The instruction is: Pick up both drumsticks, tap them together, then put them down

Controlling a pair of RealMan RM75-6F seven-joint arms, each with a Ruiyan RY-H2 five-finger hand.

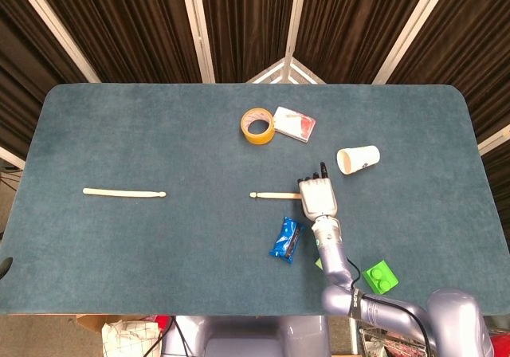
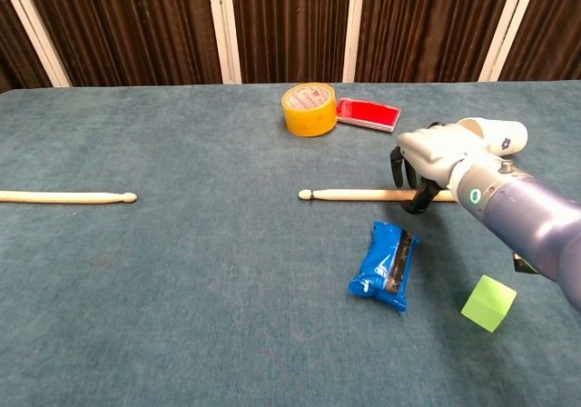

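Observation:
Two pale wooden drumsticks lie flat on the blue-green table. The left drumstick (image 1: 123, 191) (image 2: 64, 197) rests alone far to the left. The right drumstick (image 1: 275, 195) (image 2: 349, 194) lies mid-table, tip pointing left. My right hand (image 1: 317, 196) (image 2: 436, 153) hangs over its handle end, which it hides. Its fingers curl down behind the stick and the thumb comes down in front, so they straddle it without clamping it. The stick still lies on the table. Only a black fingertip of my left hand shows, at the head view's left edge.
A blue snack packet (image 1: 286, 240) (image 2: 385, 265) lies just in front of the right drumstick. A tipped paper cup (image 1: 358, 159) (image 2: 495, 134) lies right of the hand. Yellow tape (image 1: 258, 126) and a red packet (image 1: 295, 123) sit behind. A green cube (image 2: 488, 302) sits near my right forearm.

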